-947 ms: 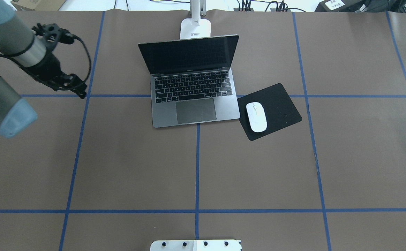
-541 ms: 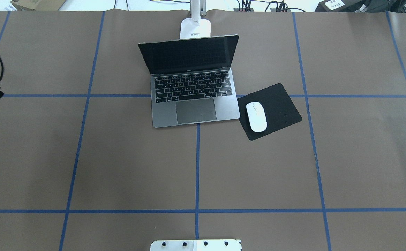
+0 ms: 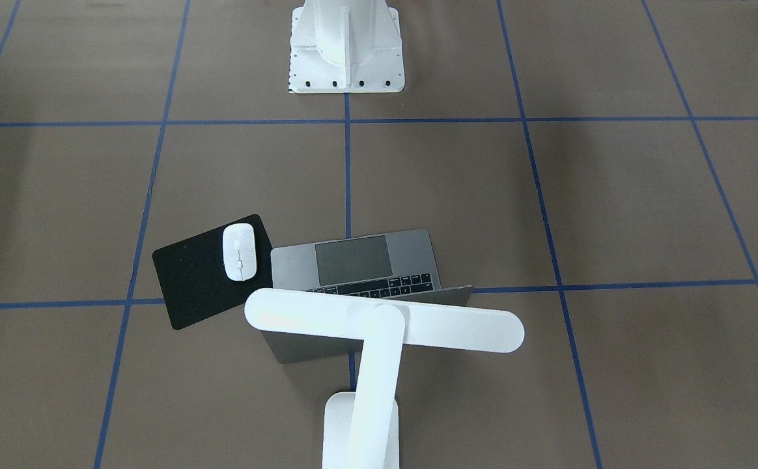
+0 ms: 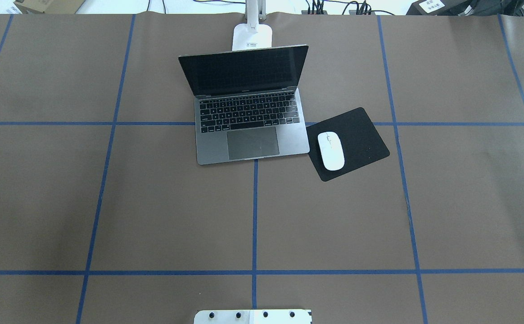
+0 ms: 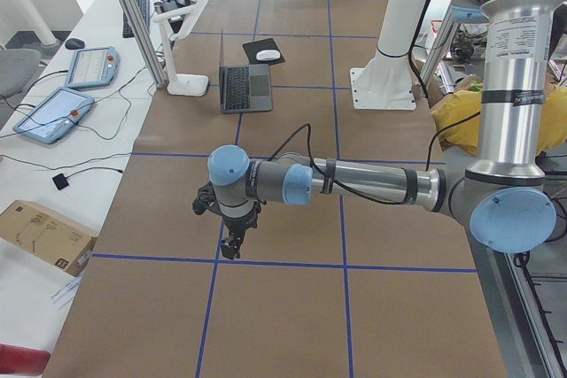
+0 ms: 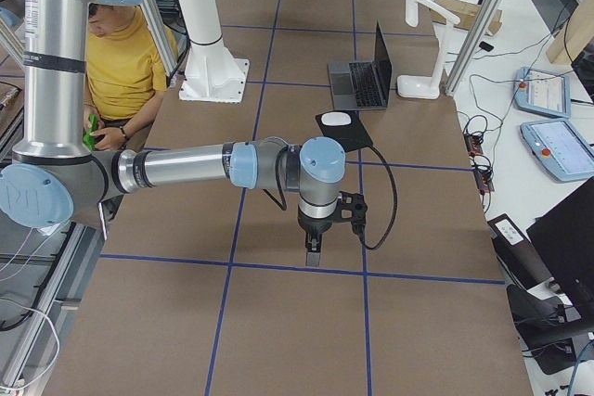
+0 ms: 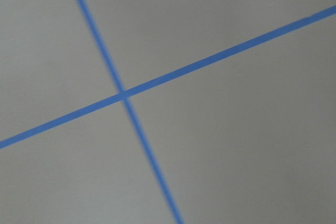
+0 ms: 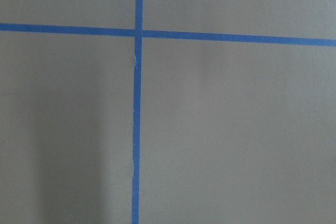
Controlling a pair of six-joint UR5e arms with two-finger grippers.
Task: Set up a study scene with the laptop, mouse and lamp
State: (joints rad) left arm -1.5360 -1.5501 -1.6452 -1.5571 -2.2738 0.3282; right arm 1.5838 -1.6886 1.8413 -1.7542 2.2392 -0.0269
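A: Anything sitting in or on anything?
B: Black pad (image 4: 361, 135) carries the mouse (image 4: 331, 150), on the side nearest the laptop (image 4: 248, 108). Pad touches the laptop's right edge. Laptop open, screen dark. Lamp (image 3: 379, 326) right behind the lid, bar head over it.
A: Claws?
B: Left gripper (image 5: 229, 252) and right gripper (image 6: 313, 257) each point down over bare table (image 4: 154, 216), well apart from the setup. Only side views show them, so can't tell how open, but both hold nothing.
A: Surface, room?
B: Brown paper, blue tape grid. 2 pendants (image 5: 53, 114) on a side bench.
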